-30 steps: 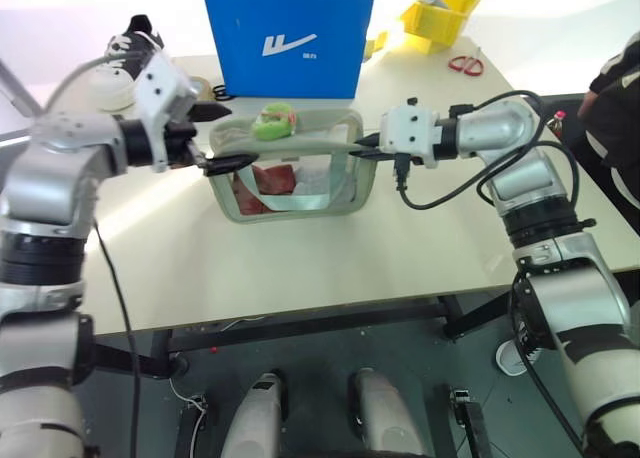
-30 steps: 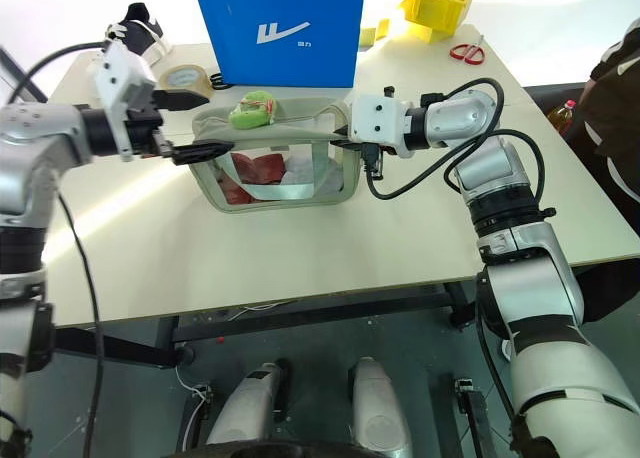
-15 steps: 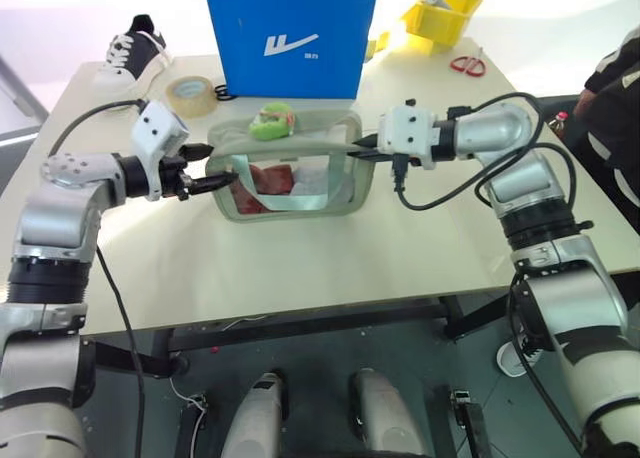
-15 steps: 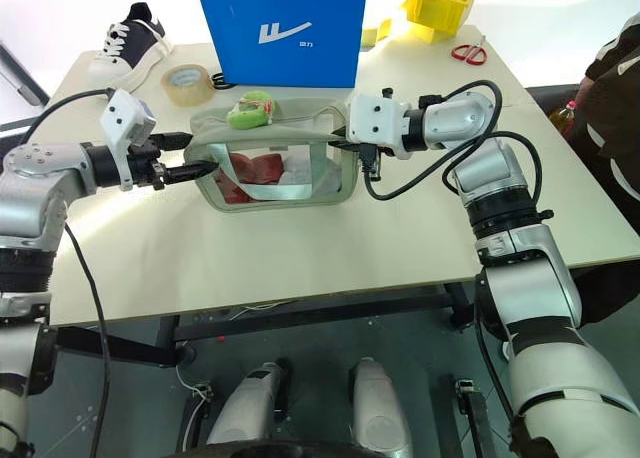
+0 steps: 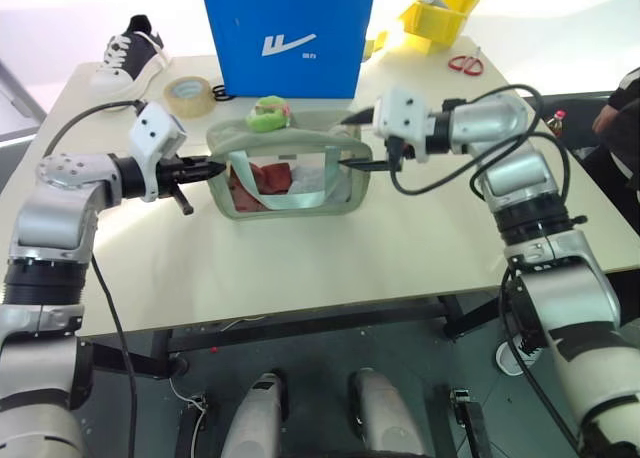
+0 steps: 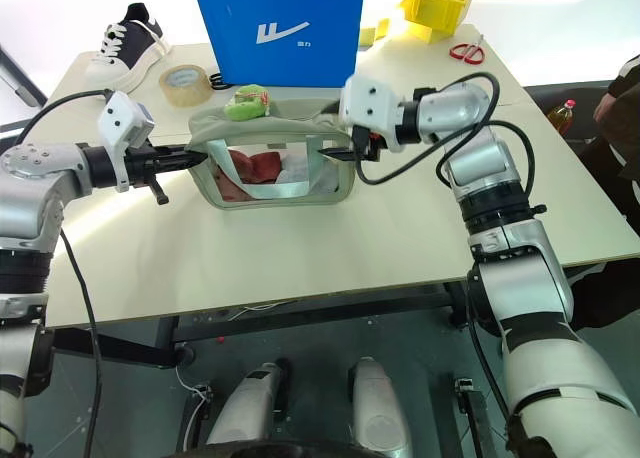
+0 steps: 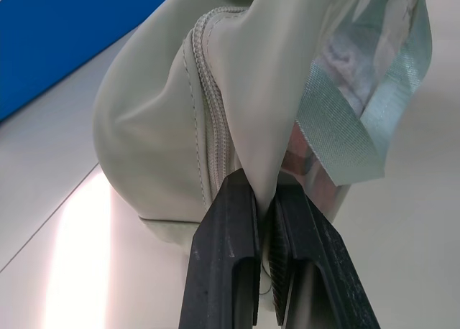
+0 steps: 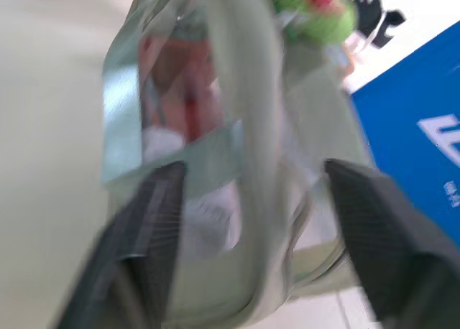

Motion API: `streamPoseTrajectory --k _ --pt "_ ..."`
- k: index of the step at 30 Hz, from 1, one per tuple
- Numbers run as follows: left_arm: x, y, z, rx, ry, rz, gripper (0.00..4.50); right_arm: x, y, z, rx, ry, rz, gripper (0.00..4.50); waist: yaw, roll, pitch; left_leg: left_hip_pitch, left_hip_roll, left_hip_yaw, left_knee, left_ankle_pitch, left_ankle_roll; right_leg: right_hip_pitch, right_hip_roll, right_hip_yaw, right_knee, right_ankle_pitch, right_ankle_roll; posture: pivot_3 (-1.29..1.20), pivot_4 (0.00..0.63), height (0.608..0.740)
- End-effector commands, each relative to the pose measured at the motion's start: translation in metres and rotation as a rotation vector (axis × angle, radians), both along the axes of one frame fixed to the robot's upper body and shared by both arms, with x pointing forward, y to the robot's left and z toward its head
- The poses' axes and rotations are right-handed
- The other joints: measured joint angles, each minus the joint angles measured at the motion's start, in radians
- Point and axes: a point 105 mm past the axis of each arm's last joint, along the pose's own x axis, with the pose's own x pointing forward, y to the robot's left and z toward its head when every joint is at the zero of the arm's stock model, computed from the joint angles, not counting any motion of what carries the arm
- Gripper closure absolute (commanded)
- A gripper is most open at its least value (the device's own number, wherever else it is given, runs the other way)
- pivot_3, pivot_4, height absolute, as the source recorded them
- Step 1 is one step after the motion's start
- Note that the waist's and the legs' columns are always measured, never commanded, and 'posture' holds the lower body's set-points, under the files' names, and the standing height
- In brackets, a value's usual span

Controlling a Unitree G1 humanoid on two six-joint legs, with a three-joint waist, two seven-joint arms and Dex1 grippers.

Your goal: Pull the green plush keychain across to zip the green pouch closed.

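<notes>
The green pouch [image 5: 291, 174] stands on the table [image 5: 300, 268] in front of the blue box, red and white items showing through its clear window. The green plush keychain [image 5: 268, 114] sits on the pouch's top edge, toward its left end. My left gripper [image 5: 218, 166] is shut on the fabric of the pouch's left end; the left wrist view has both fingers [image 7: 233, 228] pinching that fabric beside the zipper. My right gripper [image 5: 347, 144] is open at the pouch's right end, and in the right wrist view its fingers [image 8: 154, 214] spread wide on either side of the pouch [image 8: 244, 149].
A tall blue box [image 5: 290, 33] stands right behind the pouch. A tape roll [image 5: 190, 96] and a shoe [image 5: 130, 50] lie at the back left. A yellow bin [image 5: 440, 13] and scissors [image 5: 465, 65] are at the back right. A person [image 5: 620, 103] is at the right edge.
My left gripper came down to the pouch's left end and shut on it. My right gripper let go of the right end, opened and rose slightly.
</notes>
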Motion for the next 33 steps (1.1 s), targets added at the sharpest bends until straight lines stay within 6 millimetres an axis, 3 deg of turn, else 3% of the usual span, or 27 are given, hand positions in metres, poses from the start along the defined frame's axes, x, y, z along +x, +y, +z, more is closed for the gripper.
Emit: streamPoseTrajectory --k 1,6,12,15,18,20,23,27,30,33 --pt "-0.006 0.007 0.021 0.01 -0.067 0.008 4.5 -0.018 0.033 0.044 0.128 -0.086 0.105 1.3 0.001 0.0 0.0 0.0 0.0 0.0 0.0 0.0 0.0 0.0 0.0 0.0 0.0 0.0 0.0 0.0 0.15 0.74" --pt "-0.008 0.007 0.018 0.024 -0.061 0.006 4.5 -0.016 0.08 0.032 0.127 -0.082 0.12 1.3 0.003 0.0 0.0 0.0 0.0 0.0 0.0 0.0 0.0 0.0 0.0 0.0 0.0 0.0 0.0 0.0 0.15 0.74" --pt "-0.01 0.006 0.017 0.027 -0.058 0.005 4.5 0.004 0.096 0.015 0.054 -0.081 0.054 1.3 0.006 0.0 0.0 0.0 0.0 -0.001 0.0 0.0 0.0 0.0 0.0 0.0 0.0 0.0 0.0 0.0 0.15 0.74" --pt "-0.011 0.008 0.017 0.021 -0.058 0.015 4.5 0.008 0.096 0.019 0.082 -0.062 0.036 2.08 0.003 0.0 0.0 0.0 0.0 -0.001 0.0 0.0 0.0 0.0 0.0 0.0 0.0 0.0 0.0 0.0 0.15 0.74" --pt "-0.012 0.009 0.017 0.02 -0.057 0.017 4.5 0.008 0.092 0.02 0.082 -0.062 0.038 3.65 0.002 0.0 0.0 0.0 0.0 -0.001 0.0 0.0 0.0 0.0 0.0 0.0 0.0 0.0 0.0 0.0 0.15 0.74" --pt "-0.012 0.008 0.016 0.018 -0.056 0.017 4.5 0.009 0.084 0.019 0.08 -0.058 0.031 4.47 0.003 0.0 0.0 0.0 0.0 -0.001 0.0 0.0 0.0 0.0 0.0 0.0 0.0 0.0 0.0 0.0 0.15 0.74" --pt "-0.011 0.009 0.016 0.017 -0.057 0.02 4.5 0.013 0.068 0.028 0.12 -0.063 -0.015 4.47 0.004 0.0 0.0 0.0 0.0 -0.001 0.0 0.0 0.0 0.0 0.0 0.0 0.0 0.0 0.0 0.0 0.15 0.74" --pt "-0.01 0.007 0.017 0.012 -0.057 0.017 4.5 0.024 0.033 0.051 0.192 -0.111 -0.148 4.47 0.006 0.0 0.0 0.0 0.0 -0.001 0.0 0.0 0.0 0.0 0.0 0.0 0.0 0.0 0.0 0.0 0.15 0.74" --pt "-0.01 0.007 0.016 0.013 -0.054 0.014 4.5 0.033 -0.01 0.063 0.222 -0.165 -0.3 4.47 0.006 0.0 0.0 0.0 0.0 -0.001 0.0 0.0 0.0 0.0 0.0 0.0 0.0 0.0 0.0 0.0 0.15 0.74" --pt "-0.009 0.008 0.014 0.014 -0.049 0.013 4.5 0.04 -0.055 0.056 0.205 -0.181 -0.46 4.47 0.008 -0.001 0.0 0.0 -0.001 0.0 0.0 0.0 0.0 0.0 0.0 0.0 0.0 0.0 0.0 0.0 0.15 0.74"
